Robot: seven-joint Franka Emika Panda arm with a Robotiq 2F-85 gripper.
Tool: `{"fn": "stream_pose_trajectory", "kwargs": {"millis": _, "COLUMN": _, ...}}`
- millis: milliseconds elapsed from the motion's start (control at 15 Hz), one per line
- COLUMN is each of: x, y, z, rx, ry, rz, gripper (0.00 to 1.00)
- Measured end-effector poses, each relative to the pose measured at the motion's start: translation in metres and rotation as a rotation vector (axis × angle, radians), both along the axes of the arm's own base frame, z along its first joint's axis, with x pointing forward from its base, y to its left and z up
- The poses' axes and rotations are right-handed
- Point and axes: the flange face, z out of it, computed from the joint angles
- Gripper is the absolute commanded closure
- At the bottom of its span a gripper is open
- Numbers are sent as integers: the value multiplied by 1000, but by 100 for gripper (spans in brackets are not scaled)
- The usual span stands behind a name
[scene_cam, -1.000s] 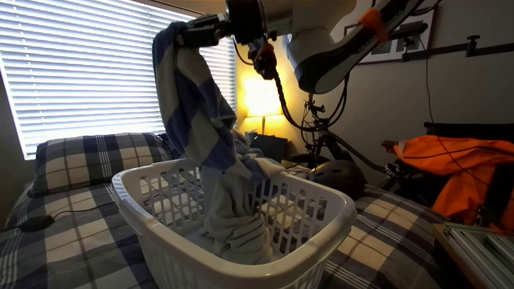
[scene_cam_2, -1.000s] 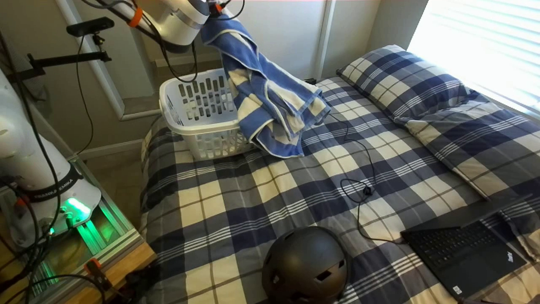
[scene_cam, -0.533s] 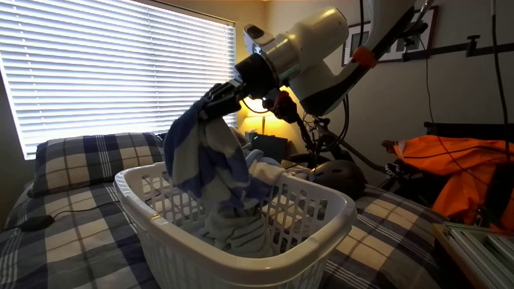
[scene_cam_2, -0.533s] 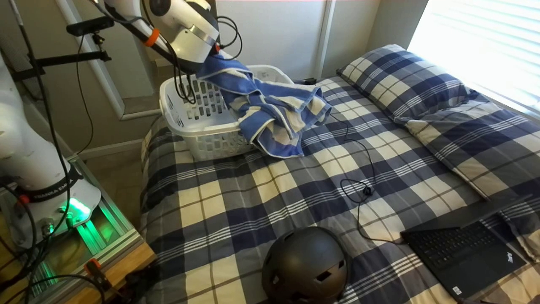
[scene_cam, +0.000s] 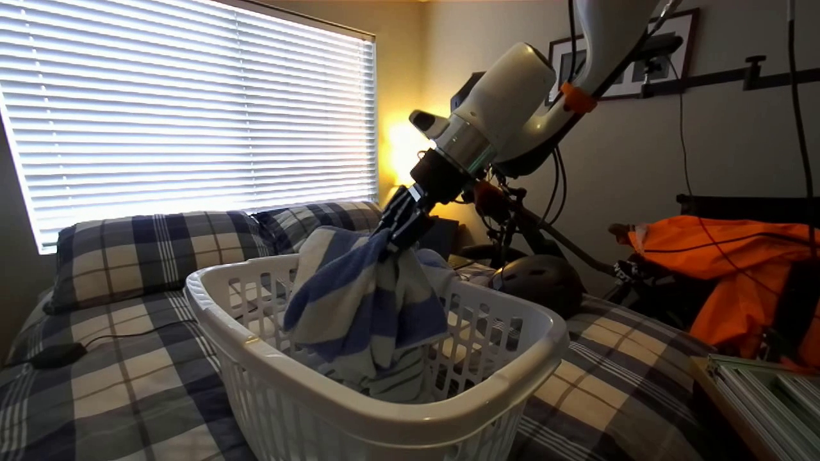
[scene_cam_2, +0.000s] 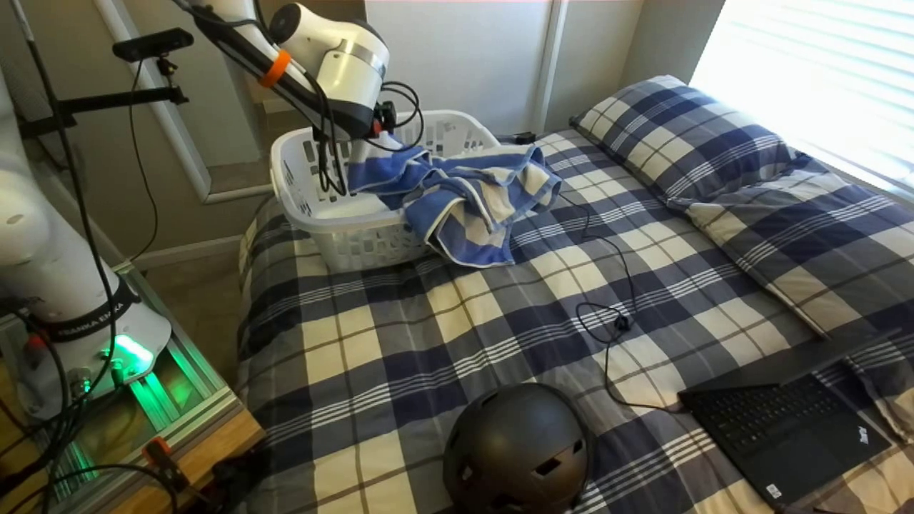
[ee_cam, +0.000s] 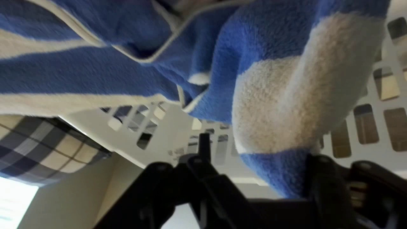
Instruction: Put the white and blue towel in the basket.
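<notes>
There on the bed sits a white laundry basket, the blue-and-white towel bunched partly inside and partly slung over its rim, the claw right at the cloth with jaws spread.

The white and blue towel, soft and broadly striped, is bunched and deeply creased just below the centre of an exterior view, its folds hanging inside the basket. That basket is white, rounded and slot-sided, and stands upright. In an exterior view, mid-frame, the towel's other end lies over the rim and dangles outside.
</notes>
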Motion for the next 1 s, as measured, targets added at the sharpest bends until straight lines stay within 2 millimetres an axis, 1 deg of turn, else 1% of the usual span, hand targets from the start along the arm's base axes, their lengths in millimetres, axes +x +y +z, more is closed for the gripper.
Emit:
{"fn": "stream_pose_trajectory", "kwargs": {"millis": 67, "x": -4, "y": -13, "z": -2, "rx": -8, "ry": 24, "rz": -41, "gripper": 4}}
{"fn": "stream_pose_trajectory", "kwargs": {"millis": 133, "x": -9, "y": -26, "z": -4, "rx": -10, "ry": 51, "rz": -83, "gripper": 0}}
{"fn": "stream_pose_trajectory", "kwargs": {"millis": 333, "x": -23, "y": -57, "z": 2, "rx": 13, "ry": 129, "rz": -192, "gripper": 0}}
{"fn": "stream_pose_trajectory", "kwargs": {"millis": 467, "x": -27, "y": -72, "z": 16, "rx": 48, "ry": 176, "rz": -254, "gripper": 0}}
{"fn": "stream_pose_trajectory", "kwargs": {"millis": 600, "x": -26, "y": -80, "z": 42, "rx": 80, "ry": 207, "rz": -305, "gripper": 0}}
{"fn": "stream_pose_trajectory", "kwargs": {"millis": 800, "x": -21, "y": -85, "z": 98, "rx": 137, "ry": 223, "rz": -388, "gripper": 0}}
{"fn": "stream_pose_trajectory", "kwargs": {"millis": 933, "x": -15, "y": -93, "z": 134, "rx": 166, "ry": 209, "rz": -448, "gripper": 0}}
{"fn": "stream_pose_trajectory", "kwargs": {"millis": 1000, "x": -12, "y": -95, "z": 141, "rx": 155, "ry": 189, "rz": -452, "gripper": 0}}
